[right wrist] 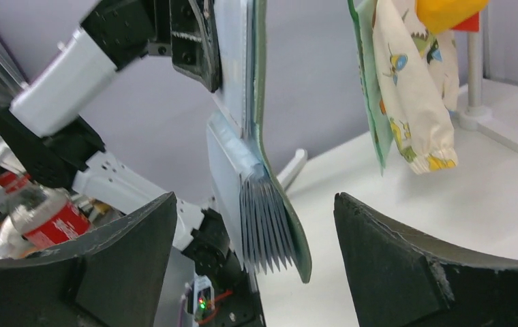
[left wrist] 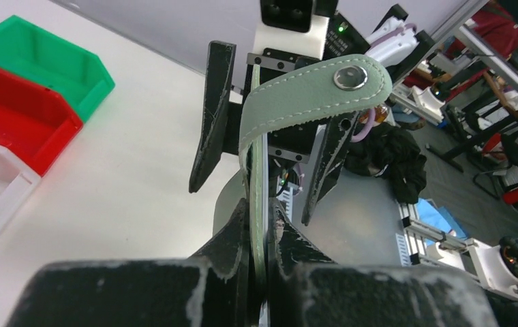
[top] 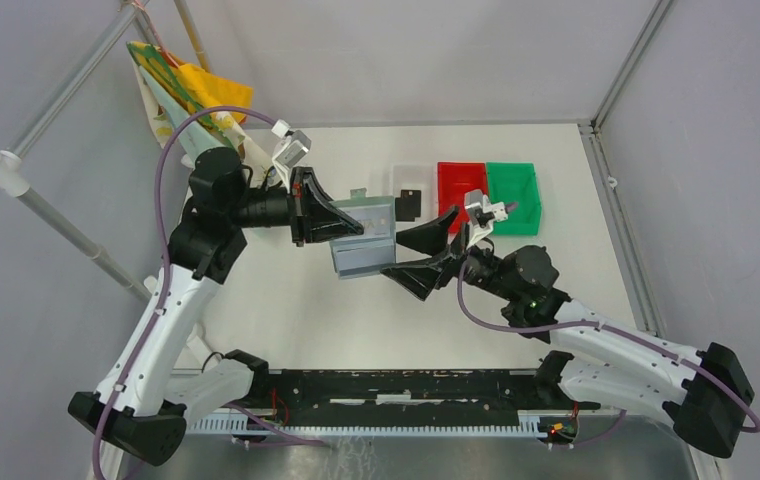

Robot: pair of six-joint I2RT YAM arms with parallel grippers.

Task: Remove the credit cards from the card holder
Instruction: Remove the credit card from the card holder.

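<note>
My left gripper (top: 351, 228) is shut on the grey-green card holder (top: 364, 240) and holds it open above the table's middle. In the left wrist view the holder (left wrist: 259, 170) is edge-on between the shut jaws, my left gripper (left wrist: 260, 221), with its snap tab (left wrist: 348, 78) curled over. My right gripper (top: 392, 254) is open, its fingers on either side of the holder's right edge. In the right wrist view the holder's fanned pockets (right wrist: 266, 235) hang between my right gripper's (right wrist: 255, 204) spread fingers, not touched. Two black cards lie in the white bin. The other cards are hidden.
A white bin (top: 411, 170), a red bin (top: 459, 185) and a green bin (top: 512, 190) stand in a row at the back right. A patterned cloth (top: 191, 90) hangs from a pole at the back left, and it also shows in the right wrist view (right wrist: 406, 88).
</note>
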